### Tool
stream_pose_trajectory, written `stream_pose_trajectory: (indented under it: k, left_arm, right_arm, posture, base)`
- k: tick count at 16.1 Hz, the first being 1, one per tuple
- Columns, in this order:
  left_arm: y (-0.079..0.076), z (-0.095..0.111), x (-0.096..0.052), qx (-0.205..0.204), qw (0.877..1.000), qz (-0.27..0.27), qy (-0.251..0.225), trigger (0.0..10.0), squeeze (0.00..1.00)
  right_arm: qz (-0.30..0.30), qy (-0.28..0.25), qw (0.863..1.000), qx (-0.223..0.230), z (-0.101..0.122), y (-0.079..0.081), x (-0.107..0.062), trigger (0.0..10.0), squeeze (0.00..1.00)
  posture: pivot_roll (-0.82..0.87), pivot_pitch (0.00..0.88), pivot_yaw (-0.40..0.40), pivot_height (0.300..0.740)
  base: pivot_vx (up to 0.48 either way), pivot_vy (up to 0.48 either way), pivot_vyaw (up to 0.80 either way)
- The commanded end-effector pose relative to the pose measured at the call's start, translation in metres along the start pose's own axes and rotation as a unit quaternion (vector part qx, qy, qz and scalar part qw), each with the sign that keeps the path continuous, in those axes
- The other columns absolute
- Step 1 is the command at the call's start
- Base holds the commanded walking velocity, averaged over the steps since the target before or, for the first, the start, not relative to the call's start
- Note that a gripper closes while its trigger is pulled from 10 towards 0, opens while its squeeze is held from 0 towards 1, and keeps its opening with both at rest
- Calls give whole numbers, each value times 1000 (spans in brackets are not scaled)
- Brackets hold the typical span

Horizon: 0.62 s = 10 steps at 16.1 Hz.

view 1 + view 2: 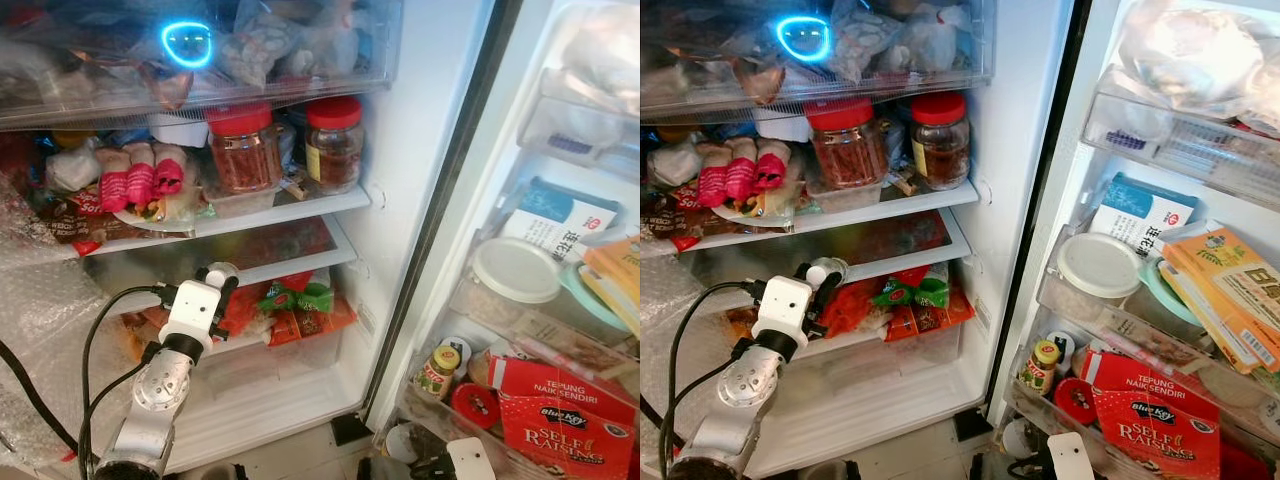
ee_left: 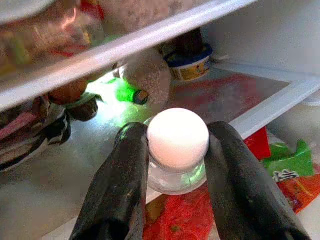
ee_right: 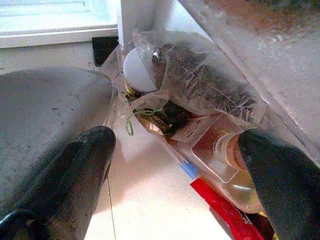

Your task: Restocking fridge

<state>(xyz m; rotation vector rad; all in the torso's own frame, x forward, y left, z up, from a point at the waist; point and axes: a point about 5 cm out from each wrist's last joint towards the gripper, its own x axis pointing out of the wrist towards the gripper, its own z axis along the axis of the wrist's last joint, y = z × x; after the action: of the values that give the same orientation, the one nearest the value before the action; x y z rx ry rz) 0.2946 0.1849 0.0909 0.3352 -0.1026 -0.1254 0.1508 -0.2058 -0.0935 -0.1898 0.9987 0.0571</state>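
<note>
My left gripper [image 1: 221,281] reaches into the open fridge at the front edge of the lower glass shelf [image 1: 300,262]. It is shut on a small clear jar with a round white cap [image 2: 177,137], one black finger [image 2: 125,175] on each side of it. The jar lies on its side, its cap at the shelf's front lip. My right gripper [image 3: 176,140] hangs low by the door, open, with nothing between its fingers. It points at a clear bag of dark goods [image 3: 200,80] and a bottle of amber liquid [image 3: 225,155] on the floor.
Two red-lidded jars [image 1: 245,145] and wrapped food stand on the shelf above. Red and green packets [image 1: 290,305] lie in the drawer below the gripper. The door racks at right hold a white-lidded tub [image 1: 515,270], a red flour box [image 1: 565,420] and small bottles [image 1: 438,370].
</note>
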Motion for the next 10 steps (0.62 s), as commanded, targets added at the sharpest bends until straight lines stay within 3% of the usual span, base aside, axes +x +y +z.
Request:
stream_pose_trajectory:
  k: [1,8,10]
  left_arm:
    - [10,1,4,4,1000,22,-9,10000,0]
    - [25,-4,19,10,998,58,-10,10000,0]
    - [25,-14,18,-9,998,60,12,10000,0]
  right_arm:
    - [19,19,1000,1,-8,10,-1,10000,0]
    - [16,17,1000,-2,-8,7,-1,10000,0]
    - [16,17,1000,-2,-8,7,-1,10000,0]
  posture:
    - [-88,0,-33,634]
    - [-103,0,-52,634]
    - [-105,0,-50,634]
  base:
    - [0,0,0]
    - [0,0,0]
    - [0,0,0]
